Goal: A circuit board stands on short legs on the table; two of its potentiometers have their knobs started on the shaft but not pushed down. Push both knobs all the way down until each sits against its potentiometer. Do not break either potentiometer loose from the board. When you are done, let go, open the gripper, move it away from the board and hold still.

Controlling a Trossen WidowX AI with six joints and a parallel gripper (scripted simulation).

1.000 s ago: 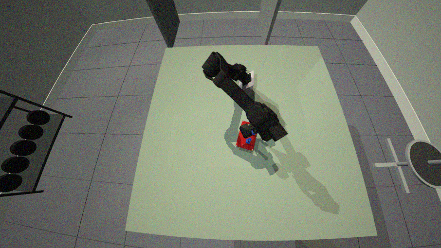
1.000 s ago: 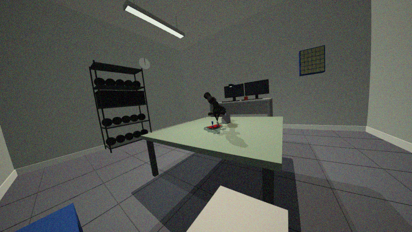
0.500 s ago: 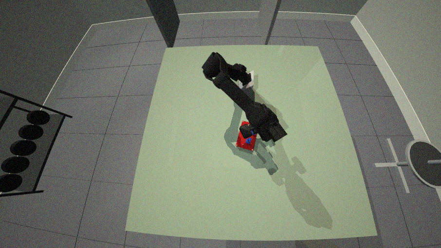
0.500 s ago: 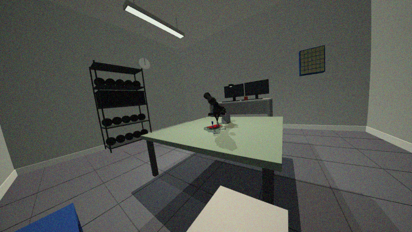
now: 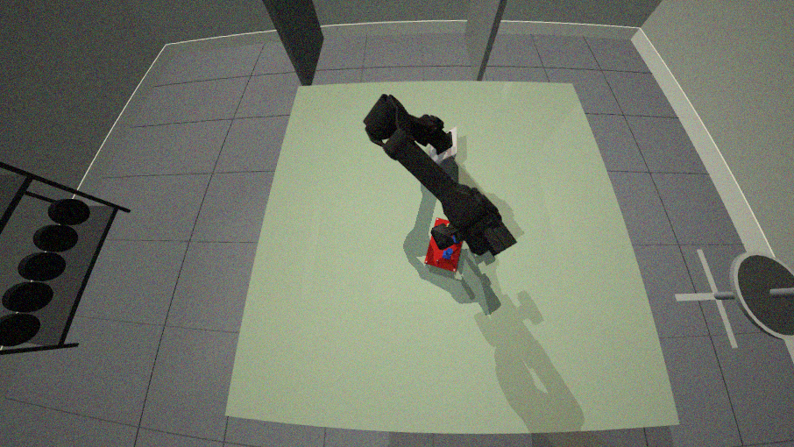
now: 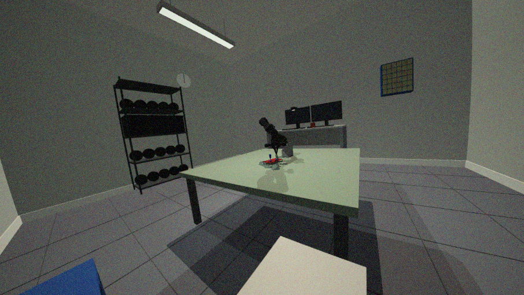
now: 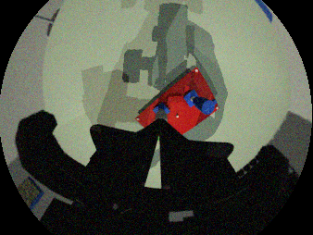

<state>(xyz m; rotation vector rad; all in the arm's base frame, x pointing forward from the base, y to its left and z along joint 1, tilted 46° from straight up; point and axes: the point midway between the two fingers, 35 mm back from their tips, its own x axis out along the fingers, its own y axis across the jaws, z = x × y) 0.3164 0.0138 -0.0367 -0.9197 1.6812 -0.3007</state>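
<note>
A red circuit board [image 5: 435,256] [image 6: 273,161] [image 7: 180,112] stands on the pale green table [image 5: 333,277] [image 6: 322,176] [image 7: 93,54], near its middle. In the wrist view two blue knobs show on it, one [image 7: 161,109] near the fingertips and one [image 7: 204,103] further along the board. The overhead view shows a blue knob [image 5: 448,254], and the side view shows a blue knob [image 6: 270,157] standing up from the board. My black gripper [image 5: 443,236] [image 6: 275,151] [image 7: 159,124] is shut and empty. It hangs over the board's end nearest the arm, its tips by the closer knob. I cannot tell whether they touch.
The arm's base [image 5: 388,119] sits at the back of the table beside a small white block [image 5: 449,141]. A rack of dark balls [image 5: 44,266] [image 6: 152,128] stands off to the left, a desk with monitors [image 6: 315,113] behind, and a weight plate [image 5: 763,294] at the right.
</note>
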